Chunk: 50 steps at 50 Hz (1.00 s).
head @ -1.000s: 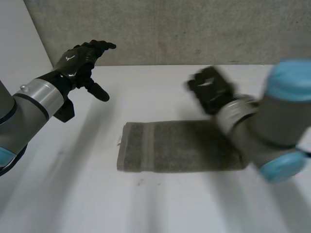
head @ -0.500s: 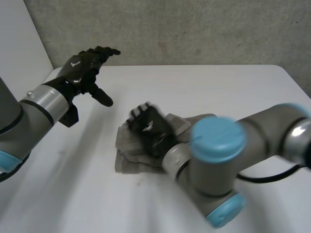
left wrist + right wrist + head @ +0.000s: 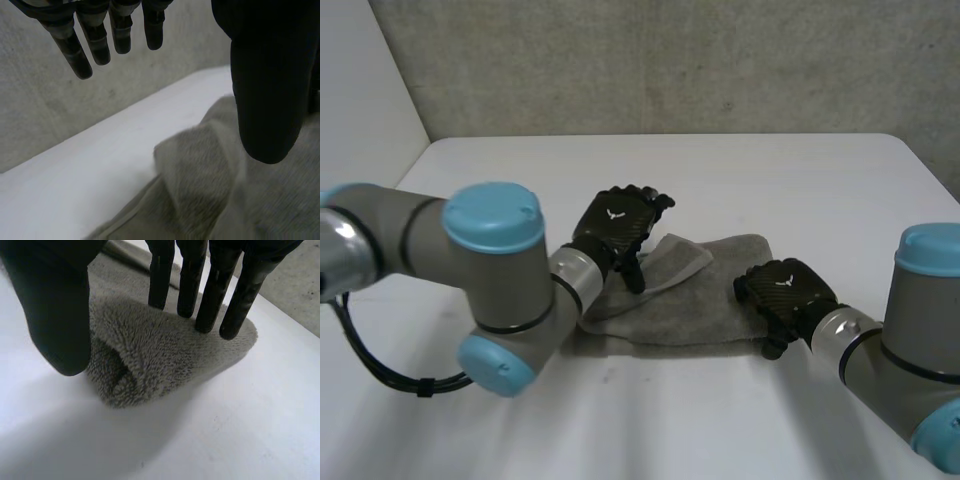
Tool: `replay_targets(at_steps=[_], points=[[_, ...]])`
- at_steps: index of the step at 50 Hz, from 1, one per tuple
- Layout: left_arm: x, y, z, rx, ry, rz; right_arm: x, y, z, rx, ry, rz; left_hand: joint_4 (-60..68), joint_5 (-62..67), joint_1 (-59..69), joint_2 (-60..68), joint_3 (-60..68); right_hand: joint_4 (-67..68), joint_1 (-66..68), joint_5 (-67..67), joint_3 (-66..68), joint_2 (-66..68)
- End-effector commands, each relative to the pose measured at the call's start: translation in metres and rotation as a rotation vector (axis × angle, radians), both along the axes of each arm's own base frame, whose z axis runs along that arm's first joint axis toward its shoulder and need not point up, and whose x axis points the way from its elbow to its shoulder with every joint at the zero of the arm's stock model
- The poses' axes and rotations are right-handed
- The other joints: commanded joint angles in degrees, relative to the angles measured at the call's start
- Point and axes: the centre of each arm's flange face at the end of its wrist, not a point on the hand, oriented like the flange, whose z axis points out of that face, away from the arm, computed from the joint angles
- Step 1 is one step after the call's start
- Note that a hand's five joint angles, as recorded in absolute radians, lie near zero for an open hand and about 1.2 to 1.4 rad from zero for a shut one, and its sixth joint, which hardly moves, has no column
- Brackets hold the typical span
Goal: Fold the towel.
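The left robot hand (image 3: pixel 618 226) has swung in from the left and hovers over the towel's (image 3: pixel 700 305) left end, fingers straight, thumb near a loose flap (image 3: pixel 672 258), holding nothing. The towel, a flat strip 1 second ago, now lies rumpled mid-desk (image 3: pixel 820 180), so it likely needs smoothing. The right robot hand (image 3: pixel 782 289), fingers straight, rests its fingertips on the towel's right end.

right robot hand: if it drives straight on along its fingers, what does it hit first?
The towel. The right robot hand aims its straight fingers at the rolled fold at the towel's end, right at its fingertips. They may be touching it, but depth is unclear. Under the fold is the white table.
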Motion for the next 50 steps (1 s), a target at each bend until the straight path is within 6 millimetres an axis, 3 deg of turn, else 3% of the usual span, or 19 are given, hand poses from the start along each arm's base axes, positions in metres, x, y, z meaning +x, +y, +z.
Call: replay_targets(at_steps=[1,10,18,26,30,37,42,50], points=[[-0.006,-0.018,-0.025,-0.041,-0.100,0.060,0.000,0.002,-0.009,-0.089,0.078,0.020,2.2,2.3,2.3,2.1,2.1,15.0,18.9,15.9,14.8,14.9],[-0.001,-0.020,-0.036,-0.011,-0.127,0.087,-0.005,-0.006,-0.011,-0.156,0.154,-0.035,2.5,2.6,2.6,2.4,2.4,28.0,31.9,28.8,27.8,27.9],[0.011,-0.027,-0.020,-0.032,-0.126,0.200,-0.006,-0.009,-0.010,-0.174,0.156,-0.050,2.3,2.5,2.4,2.3,2.3,29.5,33.4,30.4,29.3,29.4],[0.010,-0.009,-0.001,-0.039,-0.098,0.167,-0.006,-0.008,-0.010,-0.172,0.157,-0.053,2.0,2.1,2.1,1.9,1.9,28.3,32.2,29.2,28.1,28.3],[0.000,0.009,0.009,-0.038,-0.060,0.112,-0.006,-0.008,-0.010,-0.169,0.158,-0.053,1.7,1.8,1.8,1.6,1.6,28.1,32.1,29.0,27.9,28.1],[-0.014,0.024,0.001,-0.012,-0.048,0.030,-0.006,-0.007,-0.012,-0.165,0.159,-0.051,1.7,1.8,1.8,1.6,1.6,28.1,32.1,29.0,27.9,28.1],[-0.023,0.017,-0.026,0.013,-0.081,0.016,-0.007,-0.006,-0.013,-0.159,0.162,-0.050,1.8,2.0,1.9,1.8,1.8,28.5,32.4,29.3,28.3,28.4],[-0.026,0.000,-0.038,0.005,-0.087,0.045,-0.007,-0.005,-0.014,-0.157,0.164,-0.049,2.3,2.5,2.4,2.3,2.3,30.3,34.2,31.2,30.1,30.3]])
